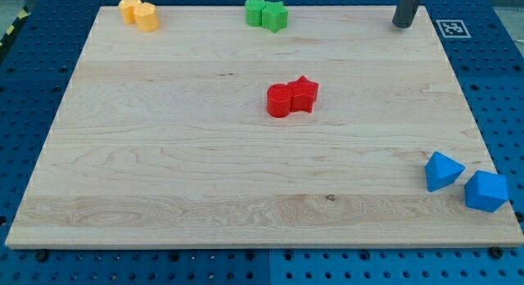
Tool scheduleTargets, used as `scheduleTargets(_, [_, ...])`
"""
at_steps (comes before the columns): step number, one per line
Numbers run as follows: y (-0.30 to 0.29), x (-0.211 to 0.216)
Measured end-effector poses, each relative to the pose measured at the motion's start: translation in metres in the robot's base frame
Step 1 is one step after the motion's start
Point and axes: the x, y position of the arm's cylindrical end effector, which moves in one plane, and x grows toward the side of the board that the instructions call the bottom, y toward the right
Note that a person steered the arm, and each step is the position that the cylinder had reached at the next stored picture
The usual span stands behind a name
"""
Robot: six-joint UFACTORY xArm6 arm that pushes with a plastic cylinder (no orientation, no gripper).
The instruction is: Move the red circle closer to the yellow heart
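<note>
A: Now, camera view, our only one. We take the red circle (279, 101) as landmark. It sits mid-board, touching the red star (304, 94) on its right side.

B: And our rod?

A: We carry no claw, so there are no jaws to call open or closed, and nothing is held. My tip (403, 24) lies well up and to the view's right of the red circle, near the board's (164, 170) top edge, touching no block.

B: Target?

A: We see two yellow blocks touching, far up-left of the red circle; the yellow heart (129, 7) looks like the left one, the other yellow block (146, 17) beside it.

B: So we judge the push runs up-left, and my tip must first pass round to the circle's lower-right, where the star crowds it.
</note>
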Motion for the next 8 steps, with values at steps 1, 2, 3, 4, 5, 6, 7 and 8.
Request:
scheduleTargets(1, [-0.001,0.003])
scheduleTargets(2, [-0.028,0.076])
scheduleTargets(3, [-0.055,0.163])
scheduleTargets(4, [-0.082,0.217])
scheduleTargets(5, [-0.11,0.221])
scheduleTargets(6, [-0.155,0.209])
scheduleTargets(7, [-0.196,0.191])
scheduleTargets(8, [-0.236,0.18])
